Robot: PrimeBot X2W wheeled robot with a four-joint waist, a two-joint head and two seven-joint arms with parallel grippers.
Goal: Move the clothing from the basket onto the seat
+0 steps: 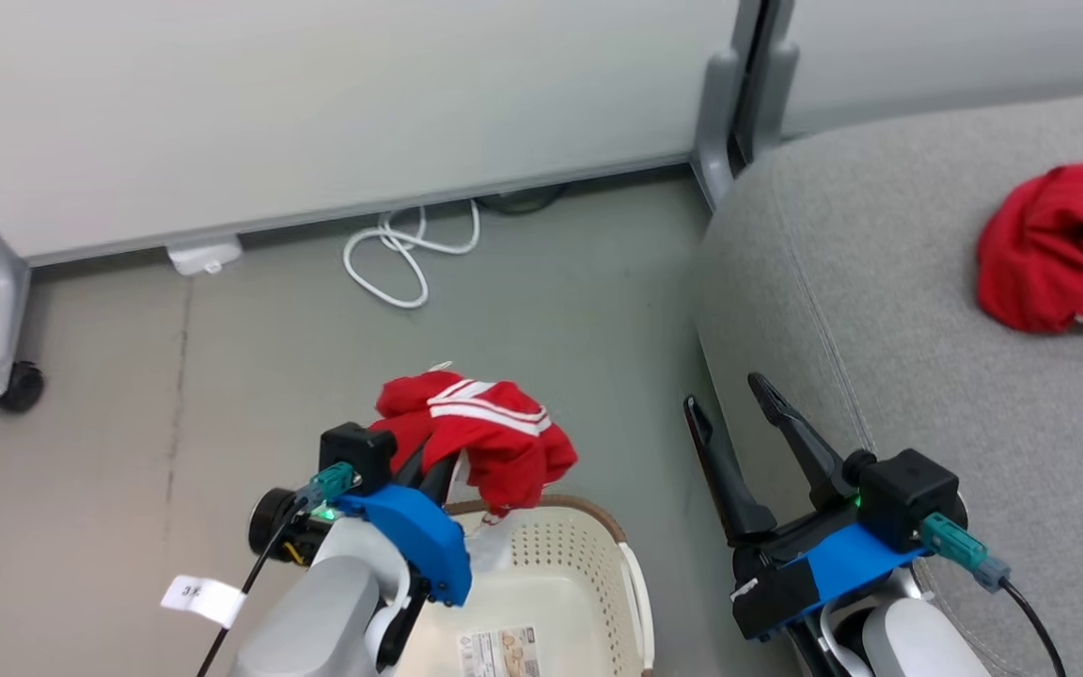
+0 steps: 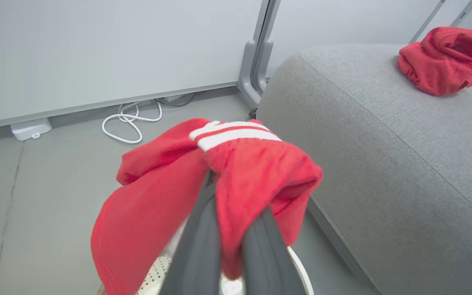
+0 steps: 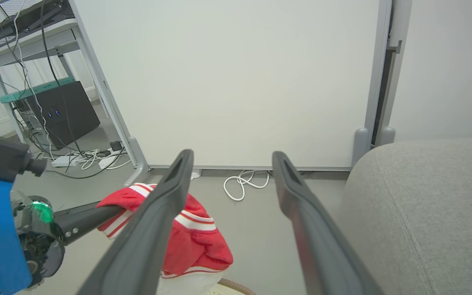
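A red garment with white stripes (image 1: 480,432) (image 2: 236,172) (image 3: 195,237) hangs above the basket (image 1: 551,564), pinched by my left gripper (image 1: 438,470) (image 2: 228,205), which is shut on it. The basket's cream perforated wall and brown rim show at the bottom of the head view. Another red piece of clothing (image 1: 1063,246) (image 2: 445,59) lies crumpled on the grey seat (image 1: 927,329) (image 2: 383,143) (image 3: 424,213) to the right. My right gripper (image 1: 729,400) (image 3: 232,162) stands open and empty beside the seat's front edge.
A white cable (image 1: 405,249) lies coiled on the grey floor by the white partition (image 1: 316,113). A partition leg with a caster (image 1: 6,376) stands at far left. In the right wrist view, a desk with a dark computer case (image 3: 64,110) and cables stands at left.
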